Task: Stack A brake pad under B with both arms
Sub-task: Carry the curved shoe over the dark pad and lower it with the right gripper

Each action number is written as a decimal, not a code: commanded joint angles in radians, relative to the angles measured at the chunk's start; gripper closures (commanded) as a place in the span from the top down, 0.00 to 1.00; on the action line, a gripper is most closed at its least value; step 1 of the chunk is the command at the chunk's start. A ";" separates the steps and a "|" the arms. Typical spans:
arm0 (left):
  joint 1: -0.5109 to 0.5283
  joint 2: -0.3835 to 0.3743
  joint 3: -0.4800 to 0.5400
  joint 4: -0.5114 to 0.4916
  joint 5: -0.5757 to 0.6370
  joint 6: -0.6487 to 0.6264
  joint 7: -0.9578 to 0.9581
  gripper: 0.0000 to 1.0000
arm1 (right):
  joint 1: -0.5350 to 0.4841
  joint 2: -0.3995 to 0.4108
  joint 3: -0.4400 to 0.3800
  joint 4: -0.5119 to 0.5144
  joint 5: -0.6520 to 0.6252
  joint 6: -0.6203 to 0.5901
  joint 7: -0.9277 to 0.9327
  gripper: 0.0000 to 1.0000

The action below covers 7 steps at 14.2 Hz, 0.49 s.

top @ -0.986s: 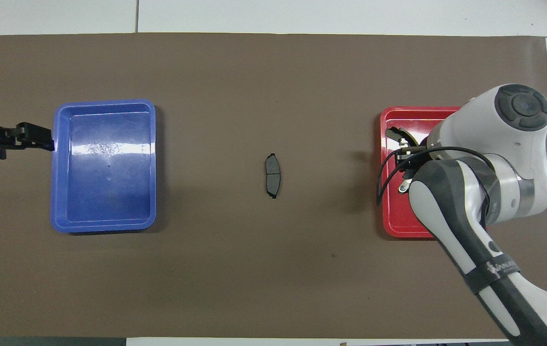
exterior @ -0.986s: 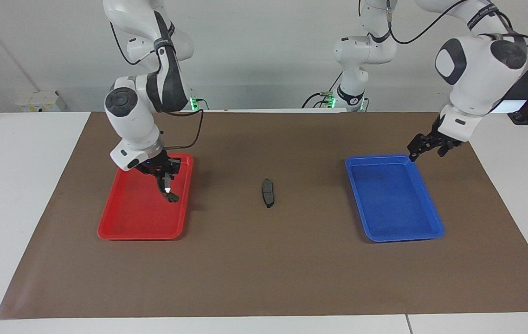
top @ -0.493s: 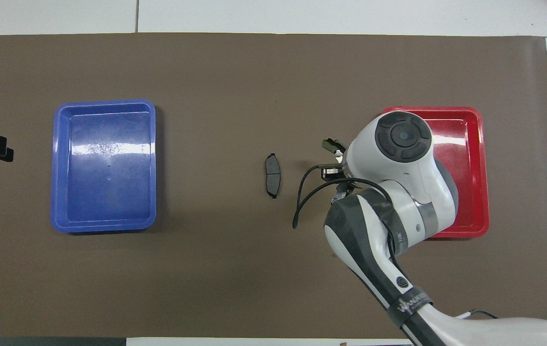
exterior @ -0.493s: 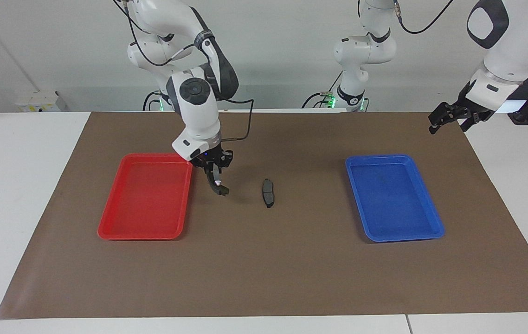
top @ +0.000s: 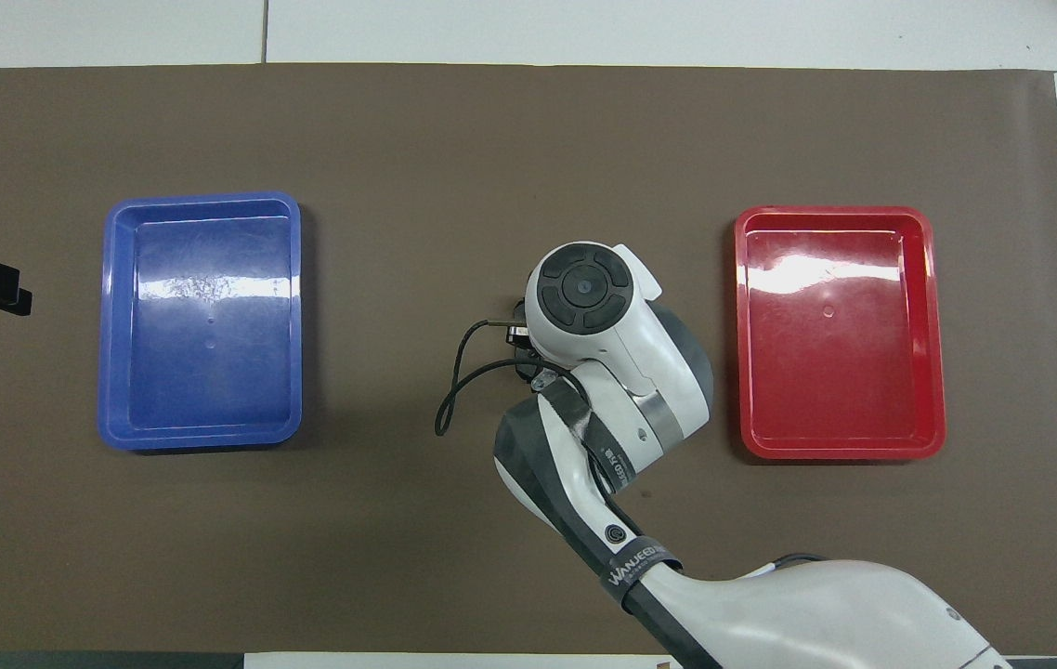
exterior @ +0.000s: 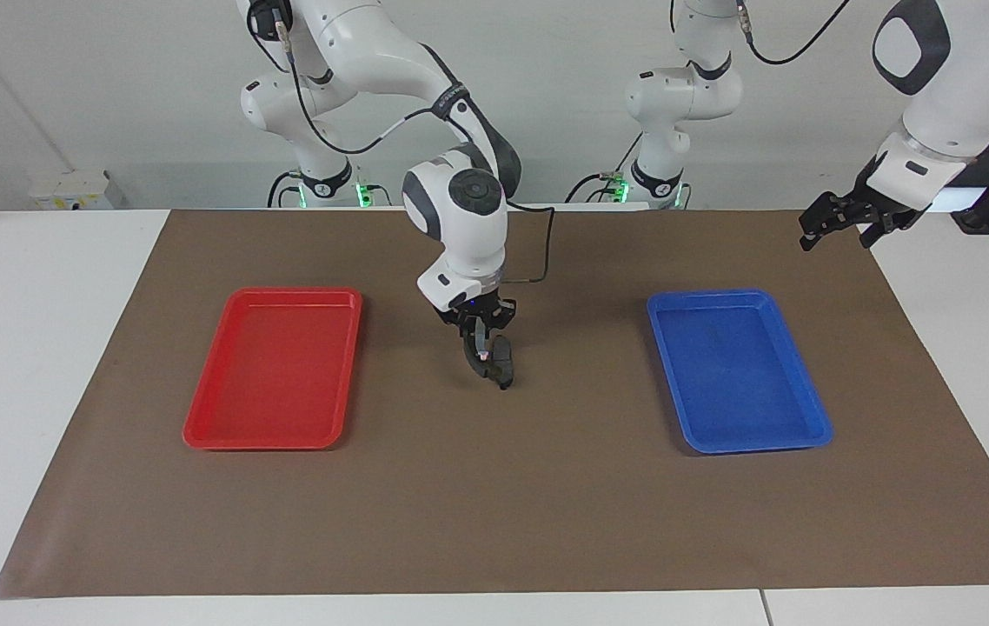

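The A brake pad [exterior: 507, 352], short and dark, lies on the brown mat [exterior: 494, 504] midway between the two trays. My right gripper [exterior: 477, 333] hangs just over it, shut on B [exterior: 476, 359], the curved dark piece with a small white mark. B hangs tilted, its lower end right at the pad; I cannot tell whether they touch. In the overhead view the right arm's wrist [top: 584, 297] hides both pieces. My left gripper [exterior: 833, 230] [top: 13, 293] waits open in the air at the left arm's end of the table, holding nothing.
A red tray [exterior: 273, 369] [top: 840, 325] lies toward the right arm's end and a blue tray [exterior: 738, 374] [top: 203, 325] toward the left arm's end; neither holds anything. A black cable [top: 454, 390] loops off the right wrist.
The right gripper has carried B from the red tray to over the pad. The left gripper rose away from the blue tray's corner and then held still.
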 commanded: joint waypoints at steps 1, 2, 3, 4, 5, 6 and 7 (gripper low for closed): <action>0.011 -0.004 -0.004 -0.003 -0.008 -0.013 0.015 1.00 | 0.005 0.021 0.001 0.025 0.011 0.031 0.009 0.00; 0.009 -0.004 -0.004 -0.003 -0.008 -0.013 0.015 1.00 | 0.008 0.024 0.001 0.022 0.011 0.036 0.012 0.00; 0.009 -0.004 -0.004 -0.003 -0.008 -0.013 0.015 1.00 | 0.016 0.027 0.002 0.022 0.011 0.037 0.015 0.00; 0.009 -0.004 -0.004 -0.003 -0.008 -0.013 0.015 1.00 | 0.028 0.039 0.002 0.020 0.011 0.040 0.017 0.00; 0.011 -0.004 -0.004 -0.003 -0.008 -0.013 0.015 1.00 | 0.027 0.044 0.002 0.020 0.010 0.043 0.015 0.00; 0.011 -0.004 -0.004 -0.003 -0.008 -0.013 0.015 1.00 | 0.028 0.044 0.002 0.014 0.010 0.051 0.015 0.00; 0.011 -0.004 -0.004 -0.003 -0.008 -0.013 0.015 1.00 | 0.028 0.042 0.002 0.005 0.010 0.059 0.014 0.00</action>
